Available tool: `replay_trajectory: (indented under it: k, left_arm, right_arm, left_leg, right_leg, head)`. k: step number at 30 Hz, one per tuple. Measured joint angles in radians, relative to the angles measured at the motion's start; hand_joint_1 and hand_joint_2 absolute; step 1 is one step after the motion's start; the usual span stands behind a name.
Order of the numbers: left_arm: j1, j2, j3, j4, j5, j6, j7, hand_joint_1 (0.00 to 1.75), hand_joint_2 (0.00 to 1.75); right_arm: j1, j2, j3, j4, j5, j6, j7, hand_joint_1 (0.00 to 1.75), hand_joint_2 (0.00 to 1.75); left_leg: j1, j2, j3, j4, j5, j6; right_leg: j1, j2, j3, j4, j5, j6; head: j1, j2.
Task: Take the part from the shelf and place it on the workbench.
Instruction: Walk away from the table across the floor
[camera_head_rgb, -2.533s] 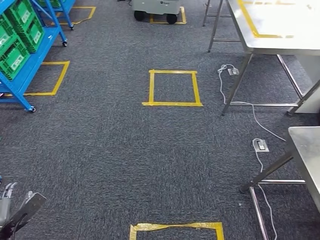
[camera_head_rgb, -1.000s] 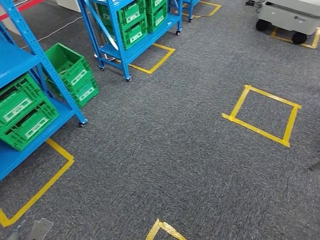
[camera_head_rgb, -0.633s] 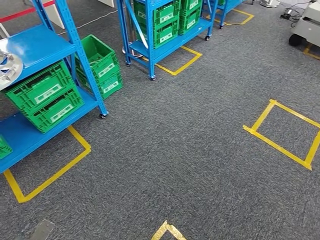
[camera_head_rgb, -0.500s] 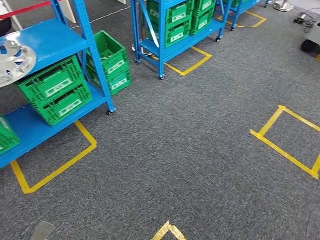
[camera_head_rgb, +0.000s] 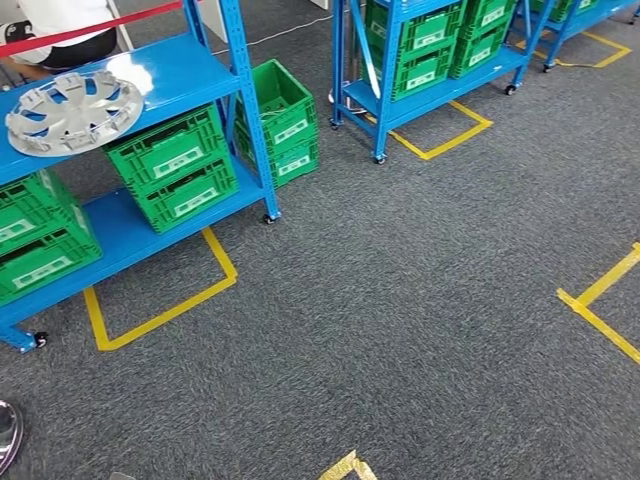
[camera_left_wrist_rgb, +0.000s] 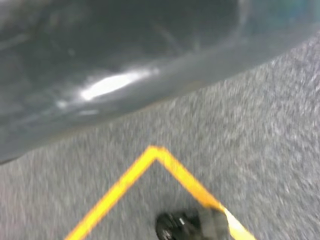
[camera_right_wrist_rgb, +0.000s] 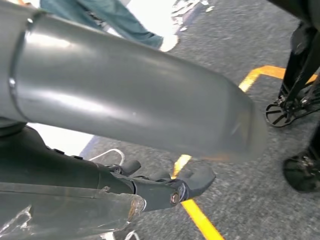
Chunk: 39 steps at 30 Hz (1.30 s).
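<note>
While the right hand (camera_right_wrist_rgb: 166, 192) hangs with unclear grip, well short of the part (camera_head_rgb: 73, 110), a misaligned approach risks bumping the shelf (camera_head_rgb: 181, 75).

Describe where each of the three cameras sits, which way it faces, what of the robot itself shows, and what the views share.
Head view: high on the robot, facing forward and down at the blue shelf holding the wheel cover and green crates.
Left wrist view: at the left wrist, facing down at carpet and yellow tape; a blurred grey cover of the robot fills the upper part.
Right wrist view: at the right wrist, facing along the right hand toward the floor; grey cover and dark fingers show.
Shared: grey carpet with yellow tape lines.
</note>
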Motion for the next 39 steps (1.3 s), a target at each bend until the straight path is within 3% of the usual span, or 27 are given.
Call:
replay_trajectory:
  k: [2, 3, 4, 5, 7, 9, 11, 13, 15, 17, 18, 19, 20, 22, 24, 26, 28, 29, 31, 32, 33, 34, 35, 37, 39]
  left_arm:
    - [-0.004, -0.013, 0.019, 0.013, -0.007, -0.025, -0.002, 0.0, 0.0]
    - [-0.005, -0.018, 0.028, 0.02, -0.011, -0.035, -0.002, 0.0, 0.0]
    - [-0.005, -0.023, 0.037, 0.026, -0.016, -0.043, -0.002, 0.0, 0.0]
    - [-0.005, -0.026, 0.044, 0.033, -0.024, -0.048, 0.0, 0.0, 0.0]
    - [-0.011, -0.033, 0.058, 0.047, -0.038, -0.052, 0.005, 0.0, 0.0]
    - [-0.019, -0.039, 0.073, 0.065, -0.05, -0.051, 0.011, 0.0, 0.0]
    - [-0.022, -0.046, 0.092, 0.084, -0.055, -0.045, 0.017, 0.0, 0.0]
    - [-0.025, -0.052, 0.109, 0.099, -0.065, -0.035, 0.022, 0.0, 0.0]
    - [-0.032, -0.057, 0.118, 0.111, -0.083, -0.019, 0.023, 0.0, 0.0]
    - [-0.037, -0.06, 0.125, 0.126, -0.101, -0.006, 0.023, 0.0, 0.0]
    - [-0.038, -0.062, 0.128, 0.134, -0.105, -0.003, 0.023, 0.0, 0.0]
    - [-0.039, -0.063, 0.131, 0.141, -0.108, -0.002, 0.023, 0.0, 0.0]
    - [-0.04, -0.064, 0.133, 0.146, -0.11, 0.0, 0.023, 0.0, 0.0]
    - [-0.042, -0.065, 0.135, 0.155, -0.116, 0.006, 0.022, 0.0, 0.0]
    - [-0.045, -0.064, 0.137, 0.164, -0.128, 0.015, 0.021, 0.0, 0.0]
    - [-0.047, -0.06, 0.141, 0.179, -0.145, 0.022, 0.021, 0.0, 0.0]
    - [-0.049, -0.055, 0.146, 0.198, -0.161, 0.026, 0.022, 0.0, 0.0]
    - [-0.051, -0.053, 0.148, 0.206, -0.166, 0.027, 0.022, 0.0, 0.0]
    - [-0.058, -0.05, 0.151, 0.223, -0.173, 0.028, 0.022, 0.0, 0.0]
    - [-0.061, -0.048, 0.153, 0.23, -0.176, 0.028, 0.023, 0.0, 0.0]
    - [-0.062, -0.046, 0.154, 0.237, -0.179, 0.028, 0.024, 0.0, 0.0]
    - [-0.063, -0.044, 0.157, 0.242, -0.182, 0.028, 0.026, 0.0, 0.0]
    - [-0.063, -0.041, 0.159, 0.246, -0.186, 0.029, 0.027, 0.0, 0.0]
    - [-0.064, -0.037, 0.162, 0.253, -0.19, 0.03, 0.027, 0.0, 0.0]
    - [-0.068, -0.036, 0.165, 0.26, -0.197, 0.03, 0.028, 0.0, 0.0]
  right_arm:
    - [0.001, 0.005, 0.0, 0.0, -0.003, 0.0, 0.0, 0.0, 0.0]
    - [0.0, 0.006, 0.0, 0.0, -0.004, 0.001, -0.001, 0.0, 0.0]
    - [-0.001, 0.007, 0.0, 0.0, -0.004, 0.002, -0.001, 0.0, 0.0]
    - [-0.002, 0.007, 0.0, 0.0, -0.005, 0.003, -0.001, 0.0, 0.0]
    - [-0.003, 0.007, 0.0, 0.0, -0.006, 0.006, -0.002, 0.0, 0.0]
    - [-0.003, 0.008, 0.0, 0.0, -0.007, 0.008, -0.002, 0.0, 0.0]
    - [-0.007, 0.008, 0.0, 0.0, -0.01, 0.009, -0.002, 0.0, 0.0]
    - [-0.01, 0.009, 0.0, 0.0, -0.013, 0.009, -0.002, 0.0, 0.0]
    - [-0.009, 0.011, 0.0, 0.0, -0.017, 0.009, -0.002, 0.0, 0.0]
    - [-0.006, 0.013, 0.001, 0.0, -0.021, 0.009, -0.001, 0.0, 0.0]
    - [-0.005, 0.013, 0.001, 0.0, -0.023, 0.009, -0.001, 0.0, 0.0]
    - [-0.005, 0.013, 0.001, 0.0, -0.023, 0.009, -0.002, 0.0, 0.0]
    - [-0.005, 0.013, 0.001, 0.0, -0.024, 0.009, -0.002, 0.0, 0.0]
    - [-0.006, 0.014, 0.001, 0.0, -0.025, 0.009, -0.002, 0.0, 0.0]
    - [-0.007, 0.017, 0.001, 0.0, -0.027, 0.009, -0.002, 0.0, 0.0]
    - [-0.008, 0.017, 0.001, 0.0, -0.031, 0.009, -0.004, 0.0, 0.0]
    - [-0.007, 0.017, 0.002, 0.0, -0.033, 0.009, -0.006, 0.0, 0.0]
    - [-0.006, 0.017, 0.002, 0.0, -0.034, 0.01, -0.006, 0.0, 0.0]
    - [-0.003, 0.017, 0.003, 0.0, -0.034, 0.012, -0.006, 0.0, 0.0]
    - [-0.002, 0.017, 0.003, 0.0, -0.035, 0.012, -0.006, 0.0, 0.0]
    - [-0.001, 0.017, 0.003, 0.0, -0.037, 0.012, -0.006, 0.0, 0.0]
    - [-0.002, 0.017, 0.003, 0.0, -0.038, 0.012, -0.006, 0.0, 0.0]
    - [-0.002, 0.017, 0.003, 0.0, -0.039, 0.013, -0.006, 0.0, 0.0]
    - [-0.003, 0.016, 0.004, 0.0, -0.039, 0.014, -0.006, 0.0, 0.0]
    - [-0.003, 0.016, 0.004, 0.0, -0.039, 0.016, -0.006, 0.0, 0.0]
  left_leg:
    - [0.001, 0.016, -0.056, 0.121, -0.05, -0.004]
    - [0.001, 0.018, -0.062, 0.138, -0.048, -0.004]
    - [0.001, 0.022, -0.048, 0.115, -0.027, -0.004]
    - [0.001, 0.032, -0.014, 0.057, 0.006, -0.003]
    - [-0.001, 0.082, 0.064, -0.081, 0.06, 0.003]
    - [-0.005, 0.107, 0.096, -0.144, 0.075, 0.016]
    - [-0.006, 0.085, 0.093, -0.15, 0.078, 0.03]
    - [-0.002, 0.064, 0.092, -0.154, 0.083, 0.043]
    - [0.001, 0.042, 0.088, -0.156, 0.087, 0.052]
    - [0.0, 0.017, 0.085, -0.156, 0.089, 0.056]
    - [0.0, 0.006, 0.084, -0.156, 0.089, 0.056]
    - [0.0, -0.006, 0.085, -0.155, 0.089, 0.055]
    - [0.001, -0.018, 0.087, -0.155, 0.09, 0.054]
    - [0.001, -0.04, 0.089, -0.152, 0.09, 0.046]
    - [-0.001, -0.056, 0.085, -0.15, 0.091, 0.034]
    - [0.002, -0.065, 0.081, -0.152, 0.094, 0.021]
    - [0.003, -0.04, 0.071, -0.13, 0.076, 0.011]
    - [0.003, -0.02, 0.055, -0.092, 0.049, 0.006]
    - [0.003, 0.011, -0.003, 0.038, -0.024, 0.0]
    - [0.003, 0.014, -0.03, 0.098, -0.049, -0.003]
    - [0.003, 0.016, -0.043, 0.133, -0.056, -0.004]
    - [0.003, 0.016, -0.038, 0.128, -0.043, -0.003]
    - [0.003, 0.016, -0.015, 0.085, -0.013, -0.002]
    - [0.003, 0.022, 0.058, -0.054, 0.051, 0.004]
    - [0.002, 0.027, 0.1, -0.141, 0.075, 0.011]
  right_leg:
    - [0.002, -0.031, -0.005, 0.0, -0.002, -0.002]
    - [0.002, -0.046, -0.007, 0.001, -0.003, -0.002]
    - [0.002, -0.059, -0.006, 0.001, -0.005, -0.001]
    - [0.002, -0.072, -0.003, 0.001, -0.007, 0.001]
    - [0.006, -0.094, 0.005, 0.002, -0.014, 0.01]
    - [0.011, -0.114, 0.015, 0.002, -0.019, 0.021]
    - [0.01, -0.129, 0.026, -0.001, -0.021, 0.032]
    - [0.006, -0.087, 0.021, 0.025, -0.043, 0.044]
    - [0.002, -0.02, -0.032, 0.137, -0.103, 0.051]
    - [0.001, 0.002, -0.099, 0.269, -0.152, 0.054]
    - [0.001, 0.004, -0.115, 0.294, -0.15, 0.054]
    - [0.0, 0.005, -0.112, 0.278, -0.127, 0.053]
    - [-0.001, 0.009, -0.089, 0.223, -0.089, 0.052]
    - [-0.006, 0.039, -0.028, 0.08, -0.025, 0.052]
    - [-0.008, 0.064, 0.0, 0.01, -0.009, 0.047]
    - [-0.005, 0.057, -0.002, 0.007, -0.008, 0.034]
    - [-0.006, 0.043, -0.001, 0.003, -0.002, 0.018]
    - [-0.007, 0.035, -0.001, 0.0, 0.001, 0.013]
    - [-0.005, 0.018, -0.004, 0.0, 0.001, 0.008]
    - [-0.005, 0.01, -0.006, 0.0, 0.001, 0.007]
    - [-0.004, 0.003, -0.007, 0.0, 0.001, 0.007]
    - [-0.004, -0.001, -0.006, 0.0, 0.0, 0.007]
    - [-0.004, -0.004, -0.004, 0.0, -0.001, 0.008]
    - [-0.001, -0.008, 0.001, 0.003, -0.005, 0.014]
    - [0.004, -0.009, 0.001, 0.008, -0.01, 0.018]
  head:
    - [-0.001, 0.0]
    - [-0.002, 0.0]
    - [-0.002, 0.0]
    - [-0.002, 0.0]
    - [-0.002, 0.0]
    - [0.0, 0.0]
    - [0.002, 0.0]
    - [0.004, 0.0]
    - [0.007, 0.0]
    - [0.007, 0.0]
    - [0.008, 0.0]
    - [0.007, 0.0]
    - [0.008, 0.0]
    - [0.008, 0.0]
    - [0.007, 0.0]
    - [0.006, 0.0]
    - [0.004, 0.0]
    - [0.001, 0.0]
    - [-0.003, 0.0]
    - [-0.003, 0.0]
    - [-0.003, 0.0]
    - [-0.003, 0.0]
    - [-0.003, 0.0]
    - [-0.003, 0.0]
    - [-0.002, 0.0]
